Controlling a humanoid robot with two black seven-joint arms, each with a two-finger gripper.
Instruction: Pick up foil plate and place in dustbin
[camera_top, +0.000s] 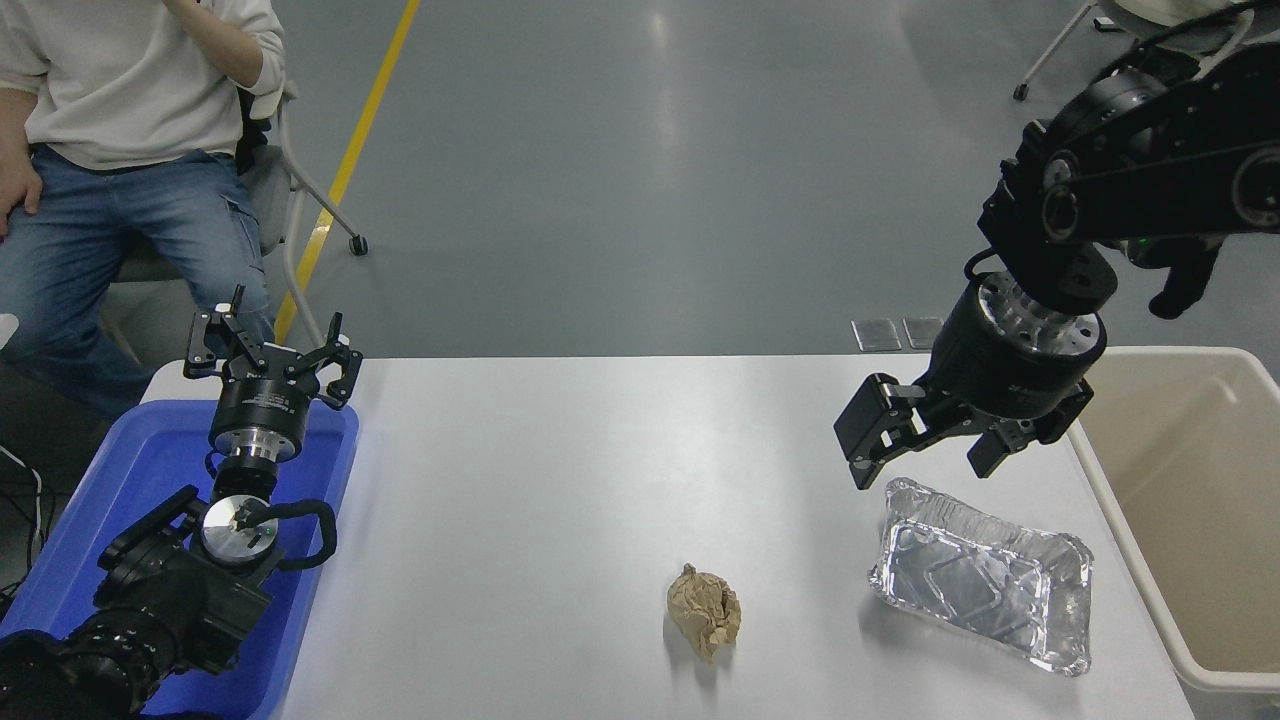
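Note:
The foil plate (985, 575) is a shiny silver rectangular tray lying on the white table (560, 480) at the front right, close to the dustbin (1190, 500), a large cream bin at the right edge. My right gripper (925, 462) hangs open and empty high above the plate, fingers pointing down, not touching it. My left gripper (270, 350) is parked at the lower left above the blue tub, open and empty.
A crumpled brown paper wad (704, 611) lies on the table left of the foil plate. A blue plastic tub (130, 480) sits at the table's left end. A person (120, 150) sits on a chair at the far left.

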